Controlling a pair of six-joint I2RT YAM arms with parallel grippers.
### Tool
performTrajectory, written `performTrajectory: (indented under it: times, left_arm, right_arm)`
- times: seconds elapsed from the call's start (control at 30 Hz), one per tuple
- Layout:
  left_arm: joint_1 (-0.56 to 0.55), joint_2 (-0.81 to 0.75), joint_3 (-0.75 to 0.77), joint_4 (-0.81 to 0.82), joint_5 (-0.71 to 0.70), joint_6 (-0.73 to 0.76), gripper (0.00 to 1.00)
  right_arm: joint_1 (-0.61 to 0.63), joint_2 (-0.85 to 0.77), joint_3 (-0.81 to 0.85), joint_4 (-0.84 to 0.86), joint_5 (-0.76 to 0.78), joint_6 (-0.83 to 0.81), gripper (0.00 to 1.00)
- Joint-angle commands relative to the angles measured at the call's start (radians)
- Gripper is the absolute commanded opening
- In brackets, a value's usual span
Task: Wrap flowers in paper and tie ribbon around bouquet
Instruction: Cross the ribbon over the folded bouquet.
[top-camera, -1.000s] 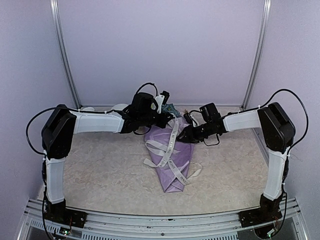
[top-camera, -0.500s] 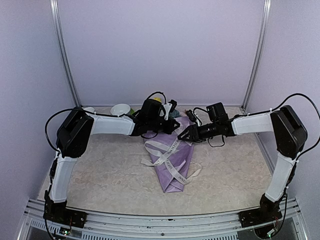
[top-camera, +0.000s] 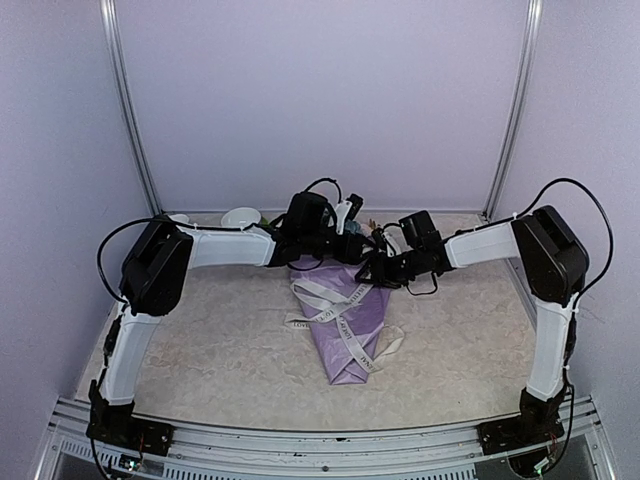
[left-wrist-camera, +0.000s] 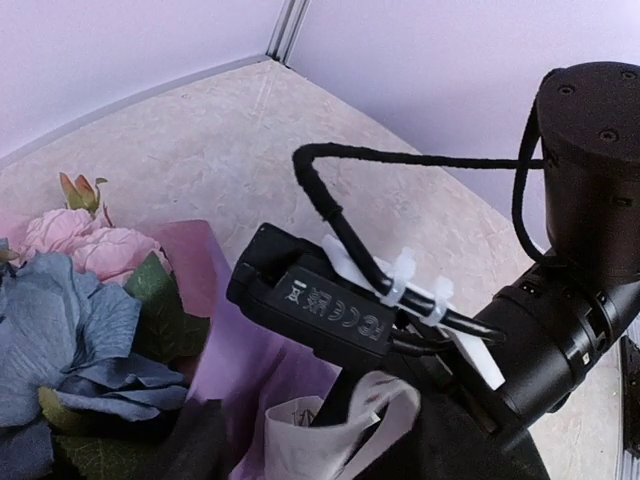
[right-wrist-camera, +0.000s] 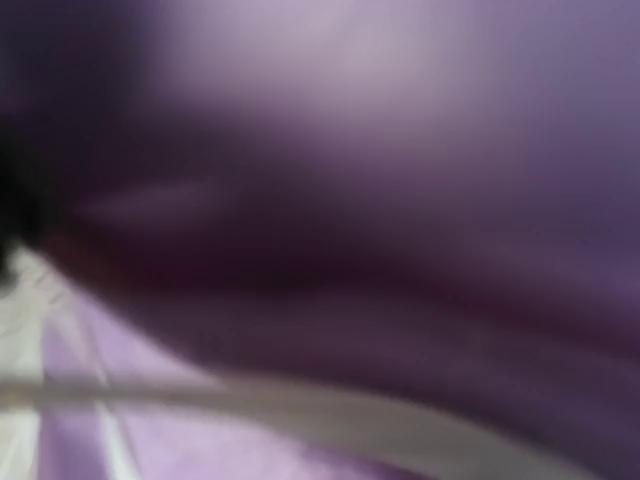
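bouquet (top-camera: 348, 335) lies mid-table (top-camera: 200, 345): cone tip toward the near edge, open end toward the far edge. ribbon (top-camera: 322, 300) is draped in loose loops across the upper half of the cone, one tail trailing off toward the table's right edge.

left gripper (top-camera: 360, 247) and right gripper (top-camera: 375, 268) sit almost nose to nose, right over the open end of the cone, so the top view hides most of the flowers there.

left wrist view:
- flowers (left-wrist-camera: 70, 300) at lower left, pink and blue heads resting on the paper (left-wrist-camera: 215, 290)
- right gripper's black body just beyond them
- a limp curl of ribbon at the bottom edge of the view, against dark gripper parts

The left jaws are standing spread, not pinching that curl.

right wrist view: blurred, pressed up close to the lilac paper, one pale ribbon strip across the bottom. Right jaws not visible, so can't tell their state.

white bowl (top-camera: 241, 217) sits by the far edge, left of the bouquet.

vs a second ago:
- left arm has reached further toward the right
- the ribbon strand it held taut and lifted off the cone now lies slack on the paper
- the loops are bunched more crosswise
- the gap between the two grippers has closed
- the bowl, then mostly behind the left arm, is now in the open
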Motion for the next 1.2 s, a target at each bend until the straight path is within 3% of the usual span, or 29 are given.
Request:
performTrajectory:
  times: [0.0,0.07,0.2,0.33,0.43,0.47,0.57,0.6,0.77,0.83,0.9,1.13,1.17]
  left_arm:
    - [-0.001,-0.062,-0.004,-0.095,-0.015,0.105,0.88]
    - [0.003,-0.159,-0.083,-0.097,-0.027,0.182,0.98]
    - [-0.003,-0.312,-0.164,-0.254,0.021,0.404,0.99]
    - [-0.086,-0.393,-0.246,-0.432,-0.094,0.598,0.99]
    - [-0.119,-0.421,-0.342,-0.464,-0.102,0.681,0.98]
    - [-0.121,-0.425,-0.363,-0.474,-0.105,0.699,0.94]
    - [-0.108,-0.414,-0.382,-0.506,-0.110,0.730,0.57]
    - [-0.101,-0.404,-0.378,-0.511,-0.106,0.734,0.54]
    - [-0.093,-0.301,-0.301,-0.631,-0.064,0.782,0.76]
    - [-0.096,-0.260,-0.275,-0.655,-0.076,0.780,0.78]
    - [-0.096,-0.228,-0.248,-0.659,-0.105,0.763,0.69]
    - [-0.100,-0.258,-0.238,-0.601,-0.096,0.693,0.19]
    - [-0.103,-0.278,-0.251,-0.577,-0.092,0.676,0.08]
  right_arm:
    - [-0.005,0.046,0.033,-0.063,0.089,0.035,0.46]
    - [-0.005,0.053,0.020,-0.060,0.071,0.032,0.46]
    - [-0.005,0.056,-0.001,-0.057,0.057,0.022,0.46]
    - [-0.005,0.065,-0.001,-0.052,0.029,0.021,0.46]
    - [-0.005,0.074,0.006,-0.043,-0.005,0.030,0.45]
    - [-0.005,0.075,0.006,-0.041,-0.012,0.031,0.45]
    - [-0.002,0.071,0.004,-0.044,-0.019,0.024,0.45]
    - [-0.002,0.068,0.004,-0.049,-0.017,0.016,0.45]
    - [-0.001,0.061,0.004,-0.074,-0.008,-0.012,0.45]
    - [0.000,0.056,0.004,-0.078,-0.006,-0.021,0.45]
    - [-0.001,0.049,0.000,-0.080,-0.005,-0.027,0.45]
    - [0.000,0.035,-0.010,-0.074,-0.011,-0.027,0.45]
    - [-0.001,0.035,-0.011,-0.074,-0.011,-0.029,0.45]
